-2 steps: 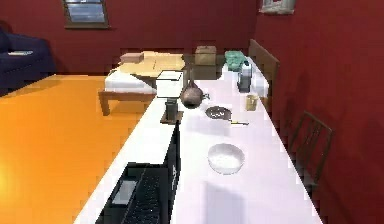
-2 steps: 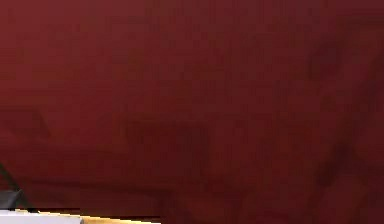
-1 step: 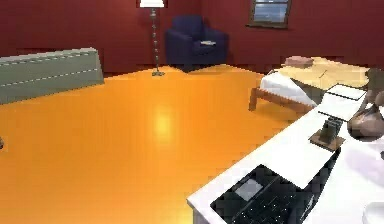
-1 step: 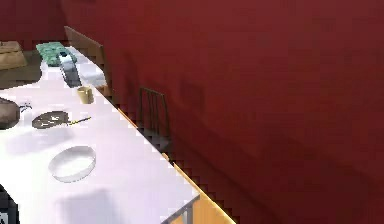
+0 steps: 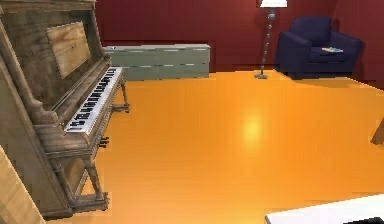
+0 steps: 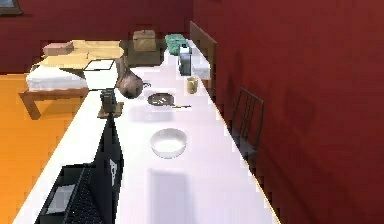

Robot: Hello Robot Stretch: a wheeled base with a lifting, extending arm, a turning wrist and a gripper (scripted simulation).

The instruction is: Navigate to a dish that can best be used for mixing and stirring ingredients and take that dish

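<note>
A white round bowl [image 6: 169,143] stands on the long white table [image 6: 210,185] near the middle of the arm side view. Farther out on the same table lies a small dark flat dish [image 6: 159,99]. Beside that dish a brown rounded pot [image 6: 128,85] leans, and a small dark upright object [image 6: 106,103] stands near the table's left edge. A small pale bottle [image 6: 192,85] stands to the right of the dish.
An open dark laptop [image 6: 92,180] sits on the table's near left. A dark chair [image 6: 247,115] stands at its right side, a bed [image 6: 70,68] with boxes beyond. The forward view has a piano [image 5: 60,95], grey cabinet [image 5: 160,60], floor lamp [image 5: 266,40], blue armchair [image 5: 318,48] and wide orange floor [image 5: 240,140].
</note>
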